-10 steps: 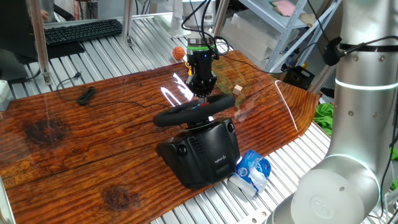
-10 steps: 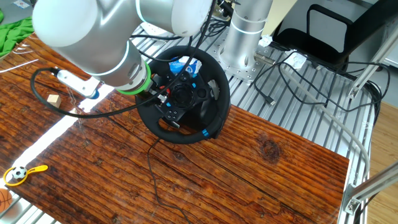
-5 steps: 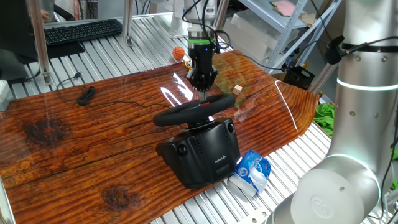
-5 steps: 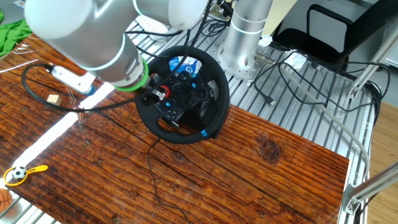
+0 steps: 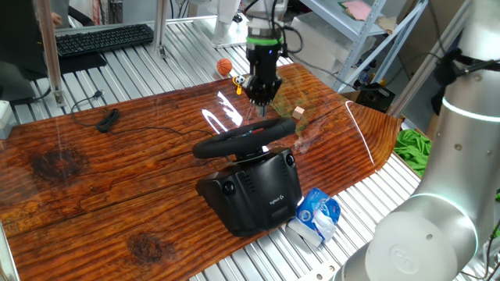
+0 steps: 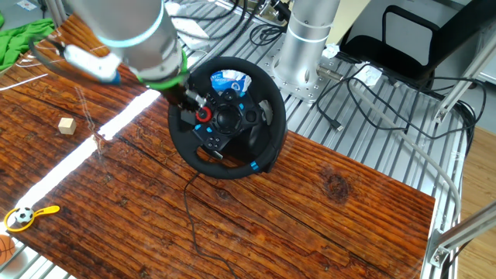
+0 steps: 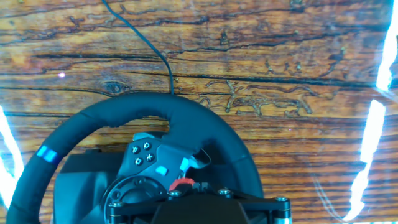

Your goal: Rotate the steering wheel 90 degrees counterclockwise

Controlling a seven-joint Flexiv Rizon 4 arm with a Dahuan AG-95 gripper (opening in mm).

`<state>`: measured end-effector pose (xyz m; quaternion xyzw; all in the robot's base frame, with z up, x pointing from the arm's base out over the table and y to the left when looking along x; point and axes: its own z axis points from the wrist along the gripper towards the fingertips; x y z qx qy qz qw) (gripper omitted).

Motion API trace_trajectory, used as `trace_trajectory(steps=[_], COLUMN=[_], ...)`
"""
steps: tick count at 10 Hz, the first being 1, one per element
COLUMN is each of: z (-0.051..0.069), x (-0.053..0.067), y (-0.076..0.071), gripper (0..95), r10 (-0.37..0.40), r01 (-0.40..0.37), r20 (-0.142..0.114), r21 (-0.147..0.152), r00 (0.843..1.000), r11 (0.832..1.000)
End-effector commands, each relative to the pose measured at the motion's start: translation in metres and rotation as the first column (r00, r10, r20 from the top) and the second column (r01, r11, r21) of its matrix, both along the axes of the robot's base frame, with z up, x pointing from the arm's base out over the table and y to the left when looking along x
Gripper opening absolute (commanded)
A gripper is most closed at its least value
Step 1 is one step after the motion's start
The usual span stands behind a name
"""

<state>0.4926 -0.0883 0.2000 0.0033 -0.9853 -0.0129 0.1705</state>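
The steering wheel [image 5: 242,138] is a black padded rim on a bulky black base [image 5: 254,191] with a white logo, standing at the near edge of the wooden table. Its blue stripe mark [image 6: 254,164] sits at the rim's lower right in the other fixed view, and at the left of the rim in the hand view [image 7: 46,152]. My gripper [image 5: 263,109] hangs just above the rim's far side, clear of it. Its fingers taper to one point, so it looks shut and empty. The hand view shows the rim [image 7: 180,118] and hub buttons, but no fingertips.
The wheel's thin black cable [image 7: 149,43] runs across the wooden table [image 5: 117,172]. A small wooden cube [image 5: 298,112] and a toy with a yellow handle [image 6: 27,215] lie on it, and an orange ball just past its far edge. A blue-white packet [image 5: 316,215] lies beside the base. A black keyboard [image 5: 101,37] is far back.
My gripper has lifted off the red dial on the wheel's hub and moved up and away from it. The wheel and its blue stripe have stayed where they were.
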Motion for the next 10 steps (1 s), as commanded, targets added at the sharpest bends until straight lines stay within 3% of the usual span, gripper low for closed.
trace_trajectory(steps=[1,2,4,5,8,10], z=[0.018,0.028,0.037,0.041,0.052,0.054], x=[-0.005,-0.008,-0.013,-0.017,-0.023,-0.025], y=[-0.003,-0.004,-0.005,-0.005,-0.007,-0.008], gripper=[0.0,0.0,0.0,0.0,0.0,0.0], r10=[-0.001,0.0,0.004,0.007,0.024,0.038], r01=[0.001,-0.001,-0.006,-0.009,-0.029,-0.045], r20=[0.072,0.133,0.206,0.257,0.333,0.357], r21=[-0.001,0.008,0.008,0.007,0.011,0.009], r00=[0.997,0.991,0.979,0.966,0.943,0.933], r11=[1.0,1.0,1.0,1.0,1.0,0.999])
